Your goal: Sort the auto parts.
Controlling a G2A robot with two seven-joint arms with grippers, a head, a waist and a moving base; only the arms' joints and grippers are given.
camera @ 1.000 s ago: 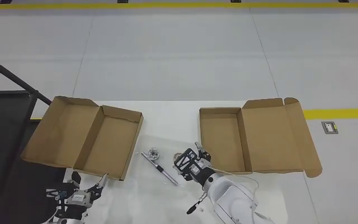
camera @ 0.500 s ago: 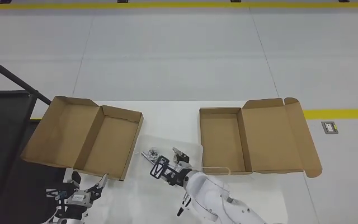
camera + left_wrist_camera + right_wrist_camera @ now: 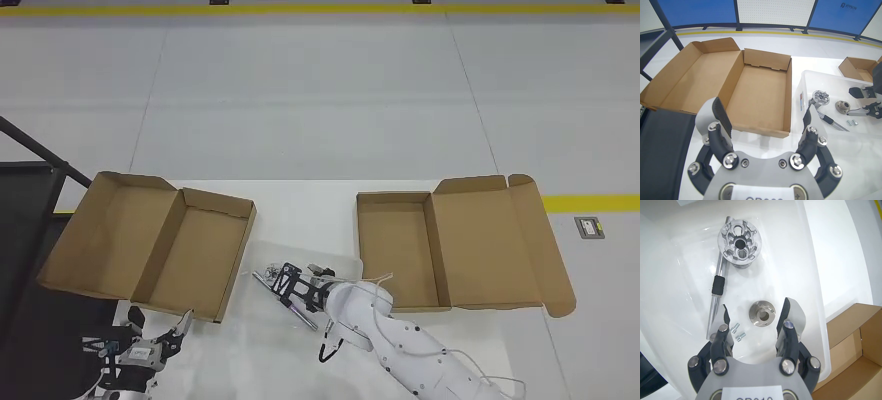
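Note:
In the right wrist view my right gripper [image 3: 755, 306] hangs open above a clear plastic tray [image 3: 810, 266]. Its fingertips appear on either side of a small round metal flange [image 3: 762, 316] without touching it. Two small bolts [image 3: 737, 330] lie beside the flange. Farther along are a cast silver hub [image 3: 739, 247] and a chrome rod [image 3: 716, 294] with a black band. From above, the right gripper [image 3: 290, 283] sits over the tray between the two boxes. My left gripper [image 3: 762, 106] is open and holds nothing, raised at the table's front left [image 3: 150, 345].
An open cardboard box [image 3: 190, 255] lies at the left and another [image 3: 400, 250] at the right, both bare inside. The tray wall [image 3: 804, 79] stands close to the left box's side. A black frame [image 3: 40, 160] borders the table's left edge.
My right gripper has moved left from near the right box to over the parts in the tray. The left arm has stayed still.

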